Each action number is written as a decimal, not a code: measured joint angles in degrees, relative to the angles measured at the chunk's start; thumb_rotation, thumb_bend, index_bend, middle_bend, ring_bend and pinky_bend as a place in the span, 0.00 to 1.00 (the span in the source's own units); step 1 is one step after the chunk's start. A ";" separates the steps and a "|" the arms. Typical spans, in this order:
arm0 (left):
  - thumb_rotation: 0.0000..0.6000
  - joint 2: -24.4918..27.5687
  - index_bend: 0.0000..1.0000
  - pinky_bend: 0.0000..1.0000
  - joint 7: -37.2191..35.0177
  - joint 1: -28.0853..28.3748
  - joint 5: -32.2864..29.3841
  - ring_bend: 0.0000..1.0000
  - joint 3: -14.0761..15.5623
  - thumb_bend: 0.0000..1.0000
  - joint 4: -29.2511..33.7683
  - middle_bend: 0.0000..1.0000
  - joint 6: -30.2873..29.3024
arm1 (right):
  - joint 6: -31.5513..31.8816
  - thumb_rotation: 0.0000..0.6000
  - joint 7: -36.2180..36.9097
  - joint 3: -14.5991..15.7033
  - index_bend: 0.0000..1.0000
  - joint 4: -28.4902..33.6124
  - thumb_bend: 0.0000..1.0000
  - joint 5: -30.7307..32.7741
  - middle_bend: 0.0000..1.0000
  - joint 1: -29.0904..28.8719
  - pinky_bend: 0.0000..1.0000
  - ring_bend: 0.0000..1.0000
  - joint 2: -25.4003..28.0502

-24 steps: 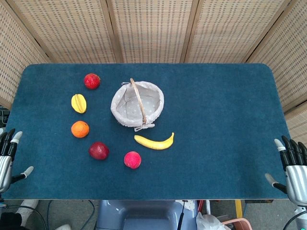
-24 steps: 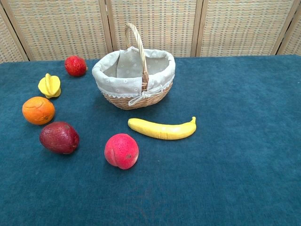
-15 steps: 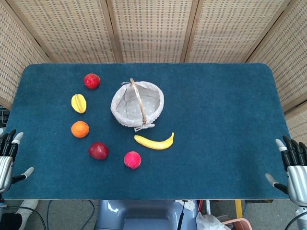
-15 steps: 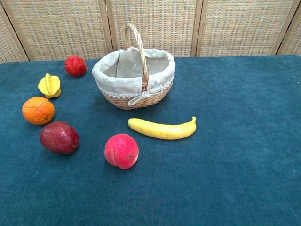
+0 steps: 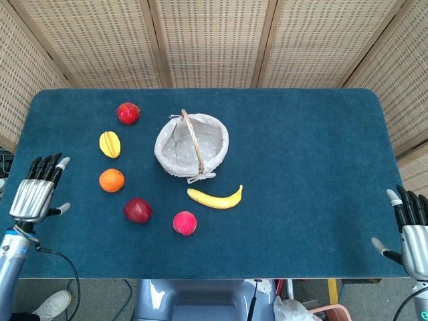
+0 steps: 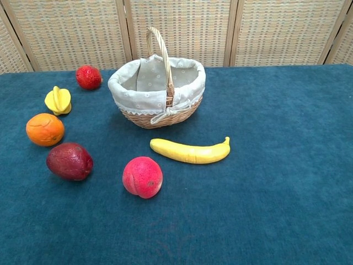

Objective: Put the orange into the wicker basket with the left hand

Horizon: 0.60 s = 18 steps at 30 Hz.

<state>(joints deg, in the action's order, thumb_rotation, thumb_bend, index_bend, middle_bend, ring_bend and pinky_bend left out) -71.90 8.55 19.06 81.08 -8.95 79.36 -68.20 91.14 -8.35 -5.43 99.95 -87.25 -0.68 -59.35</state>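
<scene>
The orange lies on the blue table to the left of the wicker basket, which has a pale cloth lining and an upright handle. My left hand hovers over the table's left edge, fingers spread, holding nothing, a hand's width left of the orange. At the front right corner my right hand is open and off the table. The chest view shows neither hand.
Around the orange lie a yellow starfruit, a red fruit, a dark red fruit and a pink peach. A banana lies in front of the basket. Wicker screens stand behind the table.
My left hand has moved down and in from the front left corner towards the orange. The right hand has slid slightly lower. The fruit and basket have not moved.
</scene>
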 measured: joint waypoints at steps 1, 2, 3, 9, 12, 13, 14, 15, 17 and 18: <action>1.00 -1.03 0.00 0.03 -1.59 1.19 0.20 0.00 0.01 0.00 -2.53 0.00 1.61 | -0.26 1.00 -0.17 -0.09 0.00 -0.03 0.00 0.32 0.00 -0.11 0.00 0.00 -0.07; 1.00 -2.47 0.00 0.03 -4.02 2.77 0.59 0.00 0.10 0.00 -5.95 0.00 3.69 | -0.49 1.00 -0.32 -0.17 0.00 -0.06 0.00 0.63 0.00 -0.21 0.00 0.00 -0.15; 1.00 -3.59 0.01 0.04 -5.95 3.94 0.94 0.00 0.22 0.00 -8.52 0.00 5.18 | -0.80 1.00 -0.55 -0.27 0.00 -0.10 0.00 1.05 0.00 -0.33 0.00 0.00 -0.26; 1.00 -12.26 0.05 0.08 -16.37 11.21 3.90 0.00 1.90 0.00 -23.53 0.00 13.69 | -2.50 1.00 -2.04 -0.76 0.00 -0.61 0.00 3.33 0.00 -1.05 0.00 0.00 -1.13; 1.00 -15.73 0.11 0.14 -20.26 13.62 5.25 0.00 2.78 0.00 -28.49 0.00 15.72 | -2.82 1.00 -2.43 -0.95 0.00 -0.80 0.00 3.87 0.00 -1.29 0.00 0.00 -1.42; 1.00 -16.87 0.13 0.16 -22.18 14.34 5.90 0.02 3.19 0.00 -30.01 0.02 15.73 | -2.83 1.00 -2.43 -0.98 0.00 -0.82 0.00 3.97 0.00 -1.31 0.00 0.00 -1.43; 1.00 -17.79 0.15 0.17 -23.63 14.83 6.44 0.03 3.52 0.00 -31.18 0.03 15.54 | -2.86 1.00 -2.41 -1.02 0.00 -0.83 0.00 4.11 0.00 -1.32 0.00 0.00 -1.45; 1.00 -18.76 0.18 0.19 -25.00 15.26 6.99 0.06 3.85 0.00 -32.37 0.06 15.19 | -2.95 1.00 -2.35 -1.08 0.00 -0.86 0.00 4.31 0.00 -1.36 0.00 0.00 -1.46; 1.00 -20.74 0.25 0.25 -27.47 16.12 8.01 0.13 4.59 0.00 -35.04 0.14 14.32 | -3.18 1.00 -2.28 -1.13 0.00 -0.95 0.00 4.58 0.00 -1.45 0.00 0.00 -1.47; 1.00 -21.46 0.30 0.28 -28.18 16.46 8.32 0.16 4.86 0.01 -36.07 0.18 14.04 | -3.32 1.00 -2.25 -1.15 0.00 -1.00 0.00 4.69 0.00 -1.52 0.00 0.00 -1.47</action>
<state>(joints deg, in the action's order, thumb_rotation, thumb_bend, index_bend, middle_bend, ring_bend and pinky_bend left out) -93.36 -19.63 35.52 89.40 -4.10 43.29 -54.15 87.81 -10.60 -6.58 98.95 -82.56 -2.19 -60.82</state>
